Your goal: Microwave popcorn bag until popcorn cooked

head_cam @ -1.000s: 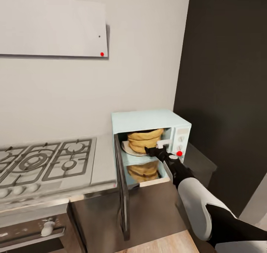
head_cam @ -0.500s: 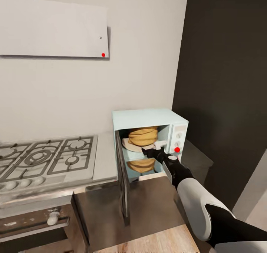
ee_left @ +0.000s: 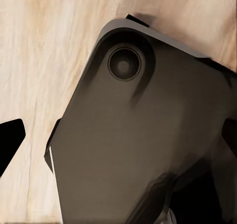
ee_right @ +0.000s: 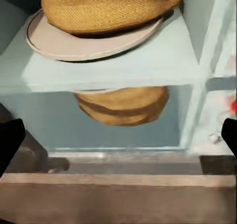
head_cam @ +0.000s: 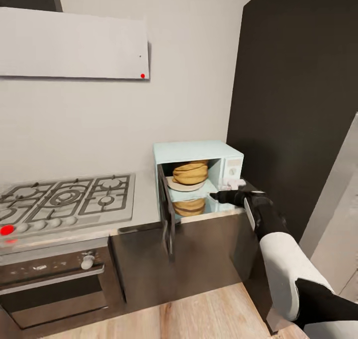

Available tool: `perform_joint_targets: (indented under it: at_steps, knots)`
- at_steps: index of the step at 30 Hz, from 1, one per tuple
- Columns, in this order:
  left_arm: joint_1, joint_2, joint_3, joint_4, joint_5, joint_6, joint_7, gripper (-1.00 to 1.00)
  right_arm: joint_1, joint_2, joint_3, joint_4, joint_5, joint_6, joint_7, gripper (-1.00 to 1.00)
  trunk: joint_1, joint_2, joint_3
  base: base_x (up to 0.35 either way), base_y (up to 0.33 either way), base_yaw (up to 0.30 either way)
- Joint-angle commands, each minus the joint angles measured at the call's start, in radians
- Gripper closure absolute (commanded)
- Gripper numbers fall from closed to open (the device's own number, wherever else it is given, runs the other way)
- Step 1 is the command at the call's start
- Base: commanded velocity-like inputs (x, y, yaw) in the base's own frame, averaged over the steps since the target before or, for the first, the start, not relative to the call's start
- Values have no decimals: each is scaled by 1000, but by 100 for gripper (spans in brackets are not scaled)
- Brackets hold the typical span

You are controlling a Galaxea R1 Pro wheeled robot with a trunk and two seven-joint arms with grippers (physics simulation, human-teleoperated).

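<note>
Woven tan popcorn bag (head_cam: 190,172) on round plate (head_cam: 183,184), boxy pale-blue microwave (head_cam: 199,152), right jaws spread

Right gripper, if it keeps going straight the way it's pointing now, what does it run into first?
Probably the microwave floor's front lip, just below the popcorn bag on its plate. The right gripper aims there; depth is unclear.

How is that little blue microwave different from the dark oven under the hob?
The microwave is pale blue, small, sitting on the countertop; the oven is dark, larger and built in below the gas hob. The microwave's door hangs open, showing the popcorn bag; the oven's door is shut. Both are boxy with knobs.
</note>
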Motion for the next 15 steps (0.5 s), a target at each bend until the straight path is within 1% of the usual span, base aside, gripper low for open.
perform_joint_targets:
  at_steps: [1, 2, 3, 4, 5, 7, 8, 9, 10, 11, 12, 14, 15]
  knots:
    - [0, 0, 2, 0, 1, -2, 2, -100, 16, -41, -7, -37, -4, 55, 66, -100, -1, -1, -1, -299, 0, 0]
    - [0, 0, 2, 0, 1, -2, 2, -100, 32, -64, -7, -53, -11, 77, 93, -100, -1, -1, -1, -282, 0, 0]
    - [0, 0, 2, -1, 1, -2, 1, -100, 64, -88, -7, -66, -17, 96, 118, -100, -1, -1, -1, -253, 0, 0]
    - [0, 0, 2, -1, 1, -2, 1, -100, 86, -98, -7, -71, -18, 103, 127, -100, -1, -1, -1, -229, 0, 0]
    - [0, 0, 2, -1, 0, -2, 1, -100, 115, -115, -7, -76, -18, 109, 136, -100, -1, -1, -1, -189, 0, 0]
    - [0, 0, 2, -1, -1, -3, 1, -100, 160, -158, -7, -74, -19, 114, 142, -100, -1, -1, -1, -108, 0, 0]
    - [0, 0, 2, -1, -1, -3, 1, -100, 177, -170, -7, -70, -19, 114, 143, -100, -1, -1, -1, -48, 0, 0]
    - [0, 0, 2, -1, -1, -3, 1, -100, 208, -184, -7, -59, -17, 110, 141, -100, -1, -1, -1, -25, 0, 0]
    - [0, 0, 2, -1, -1, -3, 1, -100, 234, -190, -7, -48, -16, 107, 139, -100, -1, -1, -1, -16, 0, 0]
    - [0, 0, 2, -1, -1, -3, 1, -100, 278, -195, -7, -26, -15, 104, 132, -100, -1, -1, -1, -8, 0, 0]
    - [0, 0, 2, -1, -1, -3, 1, -100, 307, -198, -7, -7, -14, 102, 127, -100, -1, -1, -1, -5, 0, 0]
    - [0, 0, 2, -1, -1, -3, 1, -100, 376, -201, -7, 75, -7, 86, 111, -100, -1, -1, -1, -2, 0, 0]
    - [0, 0, 1, -1, -2, -3, 0, -100, 390, -201, -7, 114, -6, 68, 109, -100, -1, -1, -1, 0, 0, 0]
